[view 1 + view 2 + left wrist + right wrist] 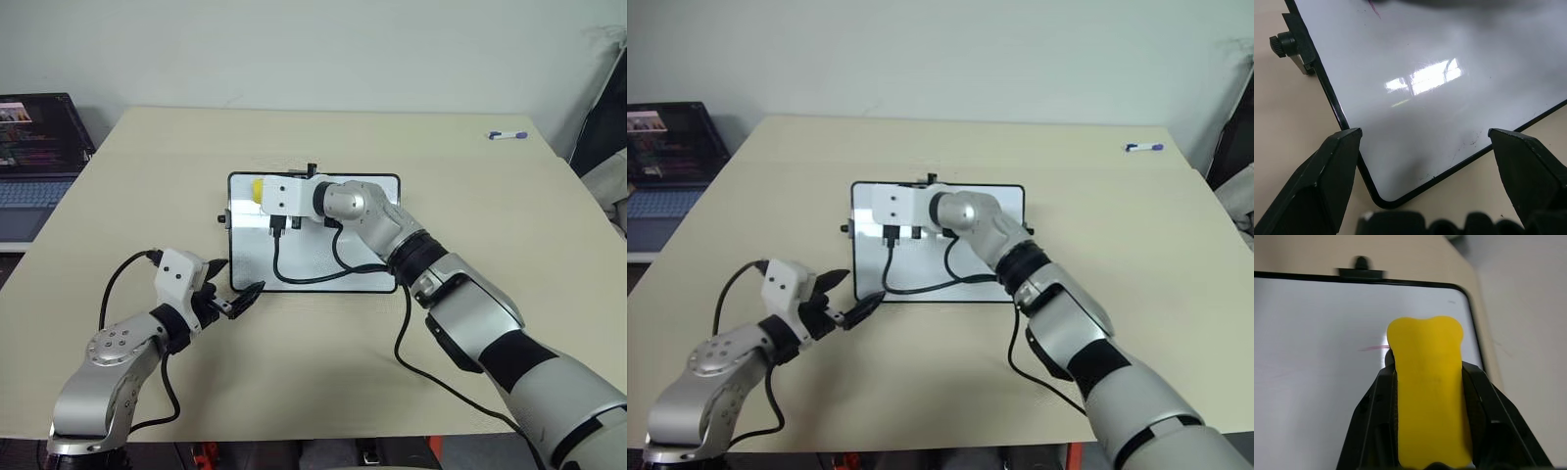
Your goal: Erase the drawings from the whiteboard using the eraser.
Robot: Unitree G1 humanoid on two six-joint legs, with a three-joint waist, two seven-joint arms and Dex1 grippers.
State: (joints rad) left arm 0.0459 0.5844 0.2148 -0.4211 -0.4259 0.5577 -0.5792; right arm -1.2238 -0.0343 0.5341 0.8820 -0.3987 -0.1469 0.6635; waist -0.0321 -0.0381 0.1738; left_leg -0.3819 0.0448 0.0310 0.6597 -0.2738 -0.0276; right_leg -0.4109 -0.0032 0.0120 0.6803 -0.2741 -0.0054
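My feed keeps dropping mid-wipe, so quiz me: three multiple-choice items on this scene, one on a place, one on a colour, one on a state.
1. Where is the eraser?
A. lying beside the marker
B. clamped in the right hand over the whiteboard
C. on the laptop

2. What colour is the streak left on the board by the eraser's tip?
A. green
B. reddish
C. blue

3. How does the left hand stand?
A. open, at a near corner of the board
B. shut on the marker
C. shut on the eraser

Answers: 1 B, black fingers flank the yellow block; 2 B, a thin reddish line shows; 3 A, its fingers stand wide apart, nothing between them.
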